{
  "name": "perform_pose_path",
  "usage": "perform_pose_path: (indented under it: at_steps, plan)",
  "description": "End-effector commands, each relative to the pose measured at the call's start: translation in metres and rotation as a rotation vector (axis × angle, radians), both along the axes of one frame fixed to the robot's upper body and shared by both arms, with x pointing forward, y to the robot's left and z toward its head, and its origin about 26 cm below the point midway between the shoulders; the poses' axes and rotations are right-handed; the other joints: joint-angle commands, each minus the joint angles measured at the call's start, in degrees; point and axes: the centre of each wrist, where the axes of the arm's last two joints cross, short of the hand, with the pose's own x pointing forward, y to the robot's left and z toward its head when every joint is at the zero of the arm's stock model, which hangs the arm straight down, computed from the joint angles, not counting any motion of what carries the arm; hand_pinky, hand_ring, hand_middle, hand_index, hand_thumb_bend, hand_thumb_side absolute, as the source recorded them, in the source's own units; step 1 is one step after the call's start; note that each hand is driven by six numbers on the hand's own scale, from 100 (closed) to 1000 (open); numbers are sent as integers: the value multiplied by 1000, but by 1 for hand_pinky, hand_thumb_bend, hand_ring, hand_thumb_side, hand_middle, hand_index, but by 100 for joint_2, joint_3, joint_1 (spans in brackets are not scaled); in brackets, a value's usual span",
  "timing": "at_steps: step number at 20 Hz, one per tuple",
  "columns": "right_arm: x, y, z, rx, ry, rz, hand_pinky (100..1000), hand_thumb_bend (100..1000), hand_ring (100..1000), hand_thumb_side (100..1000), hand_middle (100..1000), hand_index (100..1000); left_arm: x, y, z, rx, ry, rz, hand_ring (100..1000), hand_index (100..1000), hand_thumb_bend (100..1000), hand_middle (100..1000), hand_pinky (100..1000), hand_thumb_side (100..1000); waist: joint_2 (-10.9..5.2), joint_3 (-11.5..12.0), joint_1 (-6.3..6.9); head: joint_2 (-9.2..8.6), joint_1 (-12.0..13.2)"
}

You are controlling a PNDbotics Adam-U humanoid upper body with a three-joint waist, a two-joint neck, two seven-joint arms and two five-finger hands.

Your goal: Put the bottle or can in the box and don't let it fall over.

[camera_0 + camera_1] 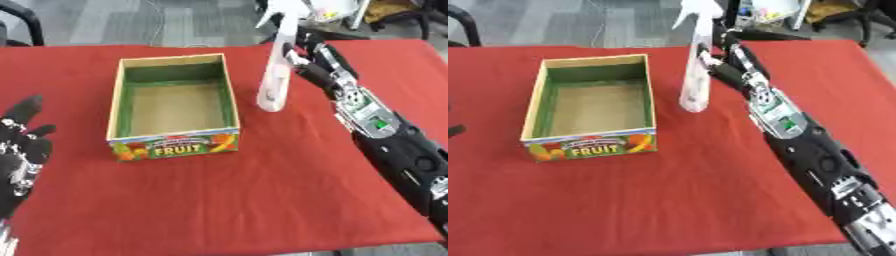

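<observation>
Evidently the right robot hand (308,62) is open at the white bottle (275,75) right of the box (173,141); clipping its wall could topple it.

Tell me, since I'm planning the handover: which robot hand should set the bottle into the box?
Right robot hand: it is already at the white spray bottle beside the box; the left rests open.

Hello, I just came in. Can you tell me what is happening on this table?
The robot's right hand is open at a tall white spray bottle, which is upright and just right of an open, empty fruit box on the red tablecloth. Whether the bottle touches the cloth cannot be told. It is not yet in the box. The left hand rests open at the lower left, holding nothing.
</observation>
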Motion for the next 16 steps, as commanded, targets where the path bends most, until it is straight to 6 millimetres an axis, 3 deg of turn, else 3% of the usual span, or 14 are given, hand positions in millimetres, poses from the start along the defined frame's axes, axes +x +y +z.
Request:
perform_pose_path:
  at_steps: [1,16]
  plan:
    - [5,-4,13,-8,-33,-9,882,100,1000,524,1000,1000,1,0,7,8,-24,-8,1000,908,566,911,840,678,-65,6,10,-28,-32]
    - [18,0,14,2,-33,-21,872,100,1000,527,1000,1000,2,-2,8,7,-27,-15,1000,908,567,910,840,679,-28,79,30,-49,-87]
